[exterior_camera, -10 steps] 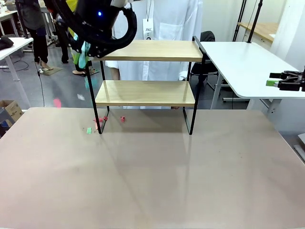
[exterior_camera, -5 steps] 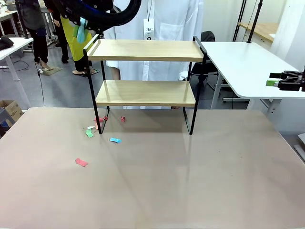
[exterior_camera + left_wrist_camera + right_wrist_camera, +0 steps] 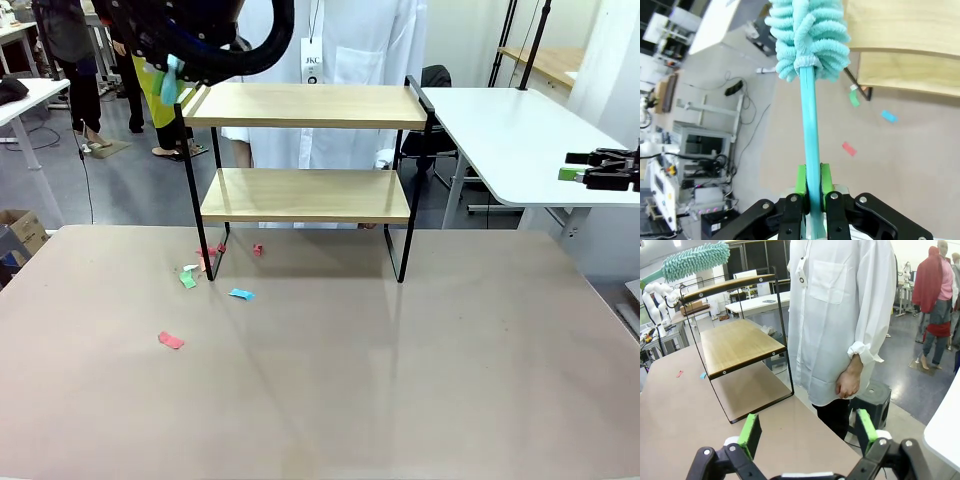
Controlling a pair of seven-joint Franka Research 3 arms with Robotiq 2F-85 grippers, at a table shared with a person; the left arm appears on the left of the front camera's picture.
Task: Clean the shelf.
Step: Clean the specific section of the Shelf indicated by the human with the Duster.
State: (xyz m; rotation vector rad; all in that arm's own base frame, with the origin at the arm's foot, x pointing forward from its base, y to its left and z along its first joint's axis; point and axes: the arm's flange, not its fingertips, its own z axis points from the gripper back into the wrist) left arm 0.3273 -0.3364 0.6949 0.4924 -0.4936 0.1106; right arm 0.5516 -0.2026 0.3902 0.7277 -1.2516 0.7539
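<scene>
Front, left wrist and right wrist views. Left gripper [image 3: 813, 189], at the upper left of the front view, has its green pads [image 3: 801, 180] pinching the teal handle of a microfibre duster [image 3: 807, 35]. The fluffy head sits beside the left end of the shelf's top board; contact cannot be judged. Paper scraps lie on the brown table [image 3: 380, 390]: a red one [image 3: 171, 340], a green one [image 3: 187, 281] and a blue one [image 3: 240, 294], with small red bits [image 3: 257, 249] near the shelf's left legs. The shelf [image 3: 305, 195] stands upright at the table's far middle, both boards bare. A person in a white coat [image 3: 350, 40] stands just behind it. Right gripper [image 3: 807, 432], spread wide and holding nothing, hangs off the table's right side, beside a white table [image 3: 510, 130].
</scene>
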